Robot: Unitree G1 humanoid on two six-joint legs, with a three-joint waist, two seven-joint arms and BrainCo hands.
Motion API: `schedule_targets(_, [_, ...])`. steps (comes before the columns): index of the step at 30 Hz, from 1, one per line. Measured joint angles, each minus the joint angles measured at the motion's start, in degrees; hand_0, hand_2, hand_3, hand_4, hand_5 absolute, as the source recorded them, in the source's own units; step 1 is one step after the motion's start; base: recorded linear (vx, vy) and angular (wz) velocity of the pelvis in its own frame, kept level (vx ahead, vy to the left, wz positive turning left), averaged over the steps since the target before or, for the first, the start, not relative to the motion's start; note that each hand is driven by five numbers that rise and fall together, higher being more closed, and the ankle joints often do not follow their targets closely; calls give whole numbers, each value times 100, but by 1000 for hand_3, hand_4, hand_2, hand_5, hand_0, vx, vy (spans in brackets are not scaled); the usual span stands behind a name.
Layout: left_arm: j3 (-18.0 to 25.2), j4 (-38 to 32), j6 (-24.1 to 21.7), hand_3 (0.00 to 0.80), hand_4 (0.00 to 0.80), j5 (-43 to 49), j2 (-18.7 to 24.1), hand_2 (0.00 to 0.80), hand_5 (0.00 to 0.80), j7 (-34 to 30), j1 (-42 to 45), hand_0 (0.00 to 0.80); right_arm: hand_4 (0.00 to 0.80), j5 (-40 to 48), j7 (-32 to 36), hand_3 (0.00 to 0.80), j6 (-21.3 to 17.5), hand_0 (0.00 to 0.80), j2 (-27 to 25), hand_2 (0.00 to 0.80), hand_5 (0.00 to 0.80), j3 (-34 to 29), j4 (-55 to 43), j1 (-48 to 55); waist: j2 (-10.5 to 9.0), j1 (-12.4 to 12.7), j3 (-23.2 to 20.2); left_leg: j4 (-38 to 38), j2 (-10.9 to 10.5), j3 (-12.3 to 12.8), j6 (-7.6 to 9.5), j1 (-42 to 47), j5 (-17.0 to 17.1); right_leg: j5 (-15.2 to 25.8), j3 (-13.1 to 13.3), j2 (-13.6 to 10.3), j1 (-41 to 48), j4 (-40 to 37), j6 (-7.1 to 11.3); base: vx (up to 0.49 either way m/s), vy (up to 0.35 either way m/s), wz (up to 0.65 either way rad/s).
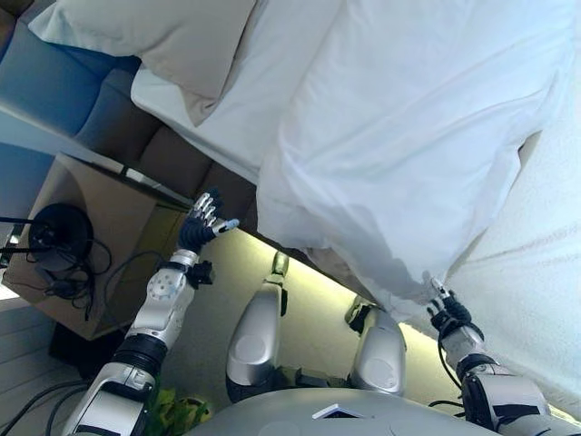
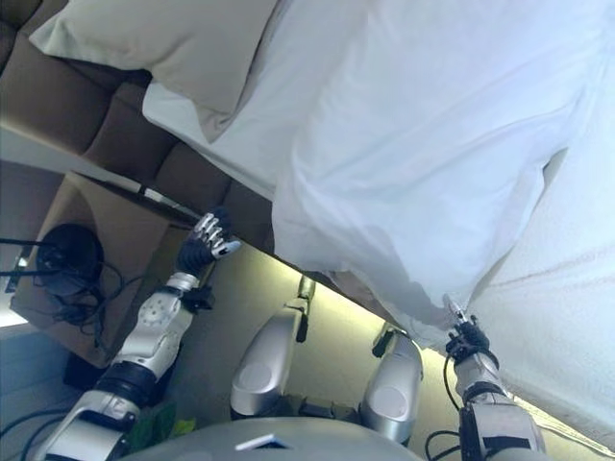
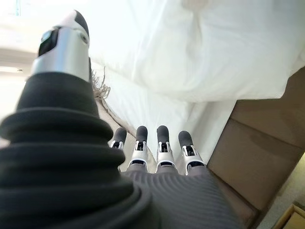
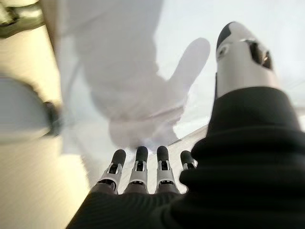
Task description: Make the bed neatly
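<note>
A white duvet [image 1: 408, 136] lies bunched across the bed, its lower edge hanging over the side. A cream pillow [image 1: 172, 36] rests by the brown padded headboard [image 1: 118, 118]. The white sheet [image 1: 536, 272] shows bare to the right of the duvet. My left hand [image 1: 201, 225] is open in the air beside the bed, apart from the bedding; its wrist view shows its straight fingers [image 3: 162, 143] facing the duvet [image 3: 214, 57]. My right hand [image 1: 445, 304] is open just above the duvet's hanging edge, its fingers [image 4: 138, 167] straight before the cloth [image 4: 128, 86].
A brown nightstand [image 1: 100, 236] stands left of the bed with a black round device [image 1: 59, 234] and cables on it. A lit strip runs along the bed's base [image 1: 300, 263]. Floor lies between the nightstand and the bed.
</note>
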Motion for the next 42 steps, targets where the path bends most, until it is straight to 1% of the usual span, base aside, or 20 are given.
schedule_targets(5, [9, 52, -35, 0, 0, -1, -2, 0, 0, 110, 100, 0, 0, -56, -19, 0, 106, 0, -5, 0, 0, -51, 41, 290, 9, -18, -195, -83, 8, 14, 8, 15, 7, 55, 9, 37, 34, -156, 18, -16, 34, -1])
schedule_targets(12, [62, 52, -96, 0, 0, -14, -1, 0, 0, 159, 129, 0, 0, -370, 167, 0, 154, 0, -105, 0, 0, -139, 247, 405, 10, -37, -198, -133, 21, 91, -17, -10, 29, 63, 88, 47, -68, -164, 19, -57, 1, -5])
schedule_targets(16, [60, 48, -120, 0, 0, -15, -2, 0, 0, 160, 113, 0, 0, -729, -4, 0, 94, 0, -155, 0, 0, -104, 240, 327, 28, -31, -188, -99, 28, 159, -9, -174, 36, 109, 169, 52, -280, -154, 33, -89, -12, -9])
schedule_targets(19, [47, 34, -134, 0, 0, -18, -2, 0, 0, 177, -9, 0, 0, -893, -324, 0, -3, 0, -315, 0, 0, -70, 232, 122, 110, -30, -94, -22, 23, 165, 10, -348, 52, 165, 181, 52, -421, -158, 52, -94, -19, -2])
schedule_targets(23, [33, -131, -151, 0, 0, -20, 23, 0, 0, 248, -117, 0, 0, -895, -658, 0, -59, 0, -695, 0, 0, 17, 88, -364, 250, -3, 258, -13, 5, 165, 34, -438, 92, 227, 188, 42, -500, -167, 60, -82, -26, 1])
schedule_targets(27, [35, -349, -151, 0, 0, -75, 62, 0, 0, 276, -112, 0, 0, -879, -758, 0, -71, 0, -998, 0, 0, 11, 23, -753, 310, 61, 389, -36, -21, 148, 49, -550, 131, 248, 175, 22, -604, -171, 71, -55, -32, 3])
schedule_targets(28, [35, -420, -147, 0, 0, -98, 89, 0, 0, 276, -106, 0, 0, -860, -746, 0, -71, 0, -1049, 0, 0, 10, 18, -836, 310, 60, 389, -43, -26, 145, 50, -596, 137, 250, 170, 18, -648, -175, 73, -28, -29, 4])
schedule_targets(30, [37, -514, -147, 0, 0, -178, 135, 0, 0, 268, -141, 0, 0, -822, -680, 0, -71, 0, -1128, 0, 0, 4, 7, -975, 341, 143, 433, -66, -34, 128, 54, -625, 149, 259, 141, 18, -658, -193, 83, -23, -28, 4])
schedule_targets(33, [40, -556, -148, 0, 0, -184, 203, 0, 0, 245, -147, 0, 0, -761, -553, 0, -71, 0, -1133, 0, 0, 4, -14, -1034, 346, 172, 462, -123, -57, 111, 58, -626, 154, 265, 105, 15, -654, -205, 95, -7, -19, 5])
schedule_targets(38, [43, -583, -151, 0, 0, -192, 212, 0, 0, 137, -180, 0, 0, -578, -310, 0, -76, 0, -1073, 0, 0, 10, -16, -1017, 339, 171, 469, -147, -89, 81, 61, -632, 154, 254, 47, -31, -634, -228, 112, 9, -1, 4])
schedule_targets(42, [42, -584, -153, 0, 0, -192, 211, 0, 0, 115, -216, 0, 0, -480, -104, 0, -82, 0, -922, 0, 0, 20, -16, -1018, 339, 173, 469, -135, -96, 58, 65, -615, 158, 254, 26, -41, -600, -219, 112, 41, 28, 3])
